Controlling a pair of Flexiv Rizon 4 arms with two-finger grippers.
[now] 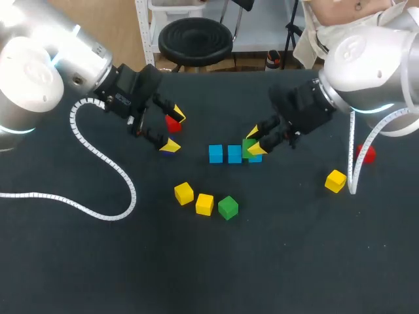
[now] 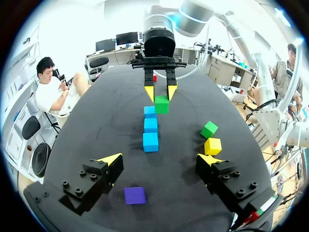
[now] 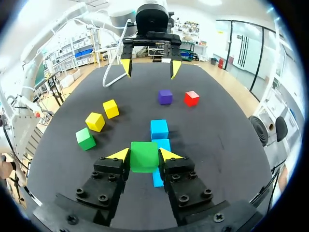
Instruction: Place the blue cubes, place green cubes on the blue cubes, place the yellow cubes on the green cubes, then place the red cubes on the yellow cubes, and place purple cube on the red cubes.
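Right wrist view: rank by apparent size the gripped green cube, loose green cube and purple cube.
1. gripped green cube
2. loose green cube
3. purple cube
Nearness to the camera makes true sizes unsure.

Found a row of three cubes [image 1: 225, 154] at the table's [image 1: 294, 261] middle, a fourth cube [image 1: 248, 148] in the right gripper [image 1: 254, 142] over its right end. Saw a line of three [image 1: 205, 203] beside it, away from the arms; one pair [image 1: 335, 180] toward the right edge; another pair [image 3: 165, 96] by the left gripper [image 1: 172, 131].

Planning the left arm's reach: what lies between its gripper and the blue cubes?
Nothing: the left wrist view shows bare table there; the purple cube lies under the left gripper.
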